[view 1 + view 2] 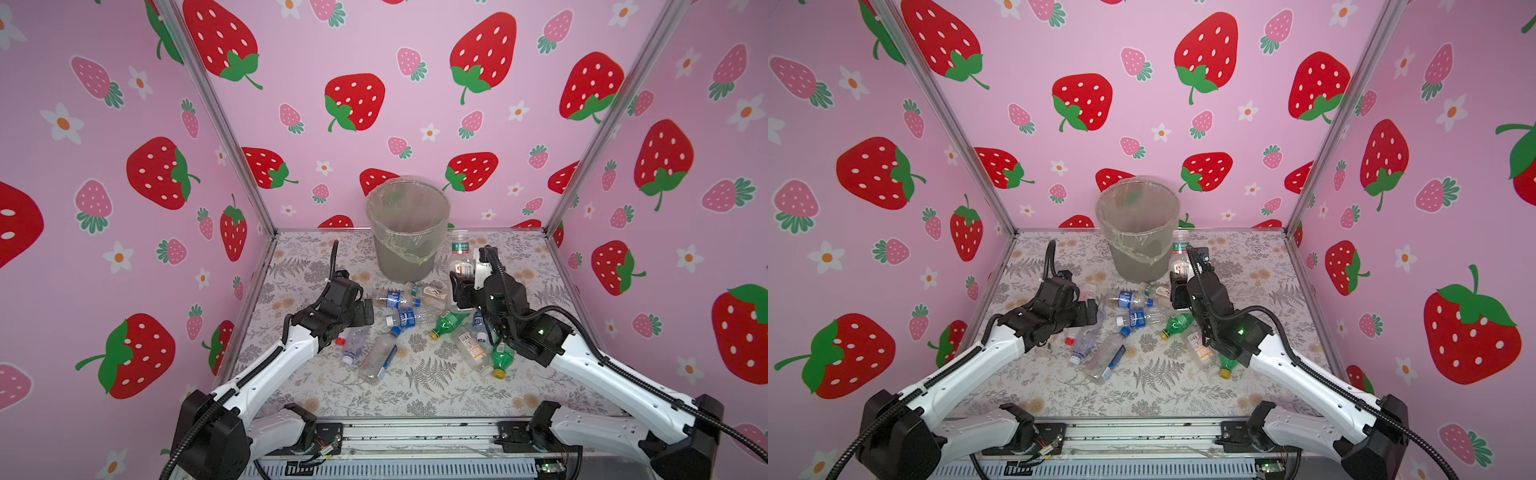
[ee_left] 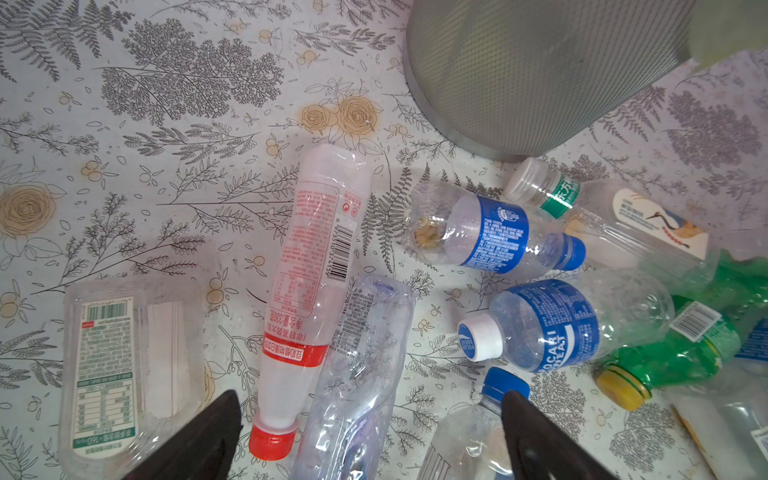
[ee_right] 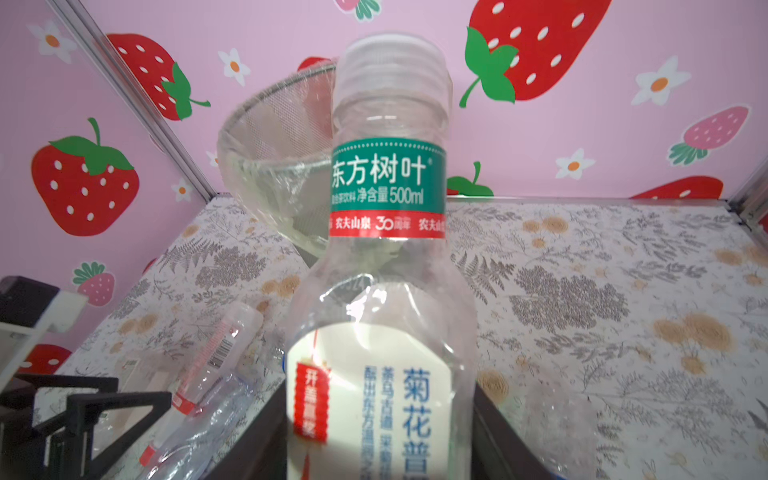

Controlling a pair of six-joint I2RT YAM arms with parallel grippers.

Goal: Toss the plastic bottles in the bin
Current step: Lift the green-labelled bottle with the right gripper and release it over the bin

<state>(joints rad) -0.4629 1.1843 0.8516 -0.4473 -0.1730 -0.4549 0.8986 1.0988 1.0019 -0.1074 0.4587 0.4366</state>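
The grey bin (image 1: 407,226) (image 1: 1138,224) with its clear liner stands at the back middle of the table. Just right of it, my right gripper (image 1: 460,286) (image 3: 380,415) is shut on an upright clear bottle (image 1: 460,255) (image 3: 388,249) with a green and red neck label, lifted off the table below the bin's rim. Several plastic bottles lie in front of the bin, among them blue-labelled ones (image 2: 490,232), a red-capped one (image 2: 307,299), a crushed clear one (image 2: 361,332) and a green one (image 1: 449,322). My left gripper (image 1: 365,311) (image 2: 370,409) hangs open above the red-capped and crushed bottles.
A flat clear plastic package (image 2: 120,365) with a printed label lies left of the red-capped bottle. Pink strawberry walls with metal corner posts (image 1: 232,137) close in the table on three sides. A metal rail (image 1: 415,436) runs along the front edge.
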